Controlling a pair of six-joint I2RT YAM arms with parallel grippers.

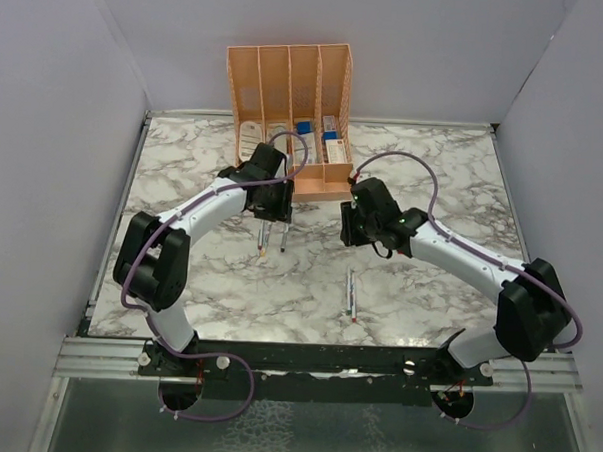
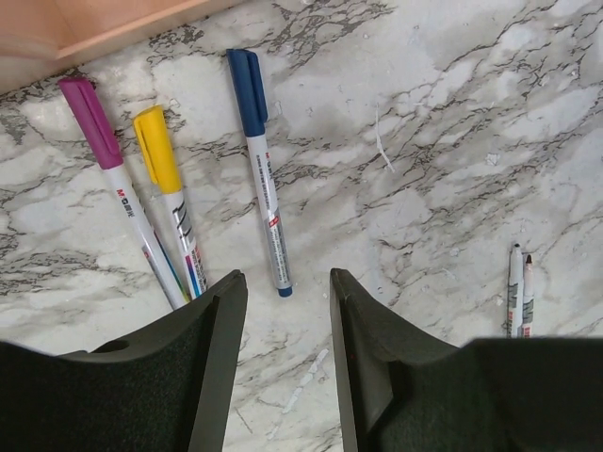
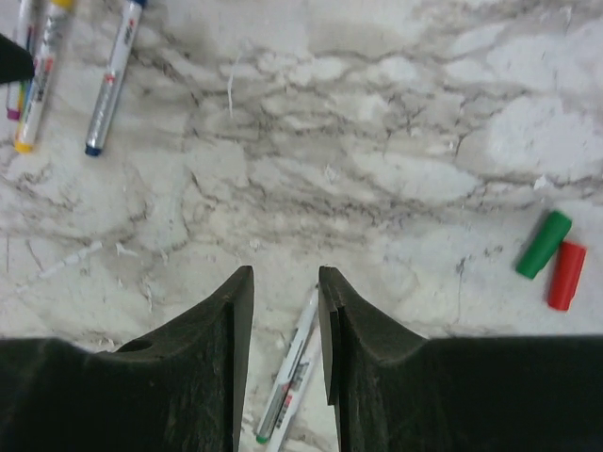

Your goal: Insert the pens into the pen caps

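Pens (image 2: pixel 271 202), three capped, two apparently uncapped

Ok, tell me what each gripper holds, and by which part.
Nothing. The left gripper and right gripper both stand open and empty; two uncapped pens lie loose on the table near the right one.

White marble veined in grey and black is seen across the table (image 1: pixel 434 172). A purple cap (image 2: pixel 89 108), a yellow cap (image 2: pixel 155 146) and a dark blue cap (image 2: pixel 247 89) are spotted on silver-white pens (image 2: pixel 268 217) printed with red and dark lettering. A green cap (image 3: pixel 544 244) and a red cap (image 3: pixel 566 275) are picked out, and a green tip is shown on one bare pen (image 3: pixel 287 381). Matte black is worn by the left gripper (image 2: pixel 287 277) and the right gripper (image 3: pixel 285 271), pale orange by the organiser (image 1: pixel 288 85), and white with black joints by the arms (image 1: pixel 197 209).
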